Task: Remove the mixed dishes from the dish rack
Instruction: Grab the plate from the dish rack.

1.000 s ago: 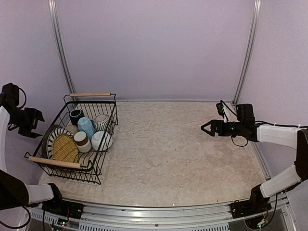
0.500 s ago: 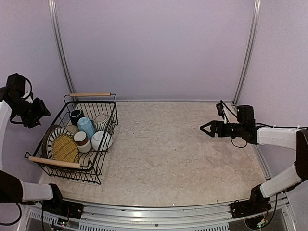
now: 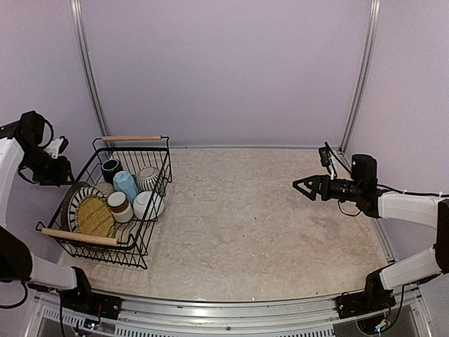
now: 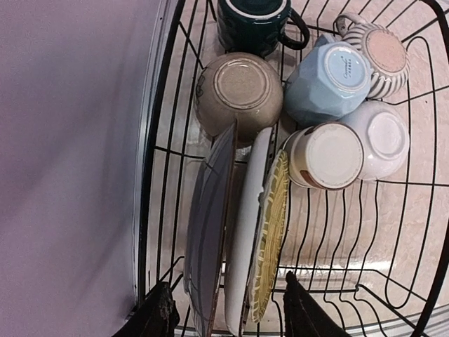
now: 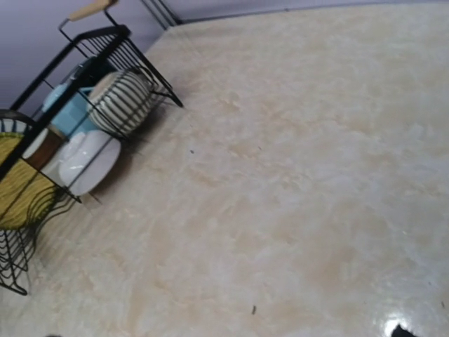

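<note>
At far left, your left tool hangs half-open, empty, above the loaded dish rack; light blue mug base print unreadable. Beige marbled worktop, lilac walls. Your right tool gapes wide, empty.

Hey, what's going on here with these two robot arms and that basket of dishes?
Two robot arms are set to unload a black wire dish rack at the table's left side. The left hand hovers over it, open, its fingers either side of the upright plates and yellow woven mat, gripping nothing yet. The right hand is open and empty, far from the rack. Every dish is in the rack.
</note>
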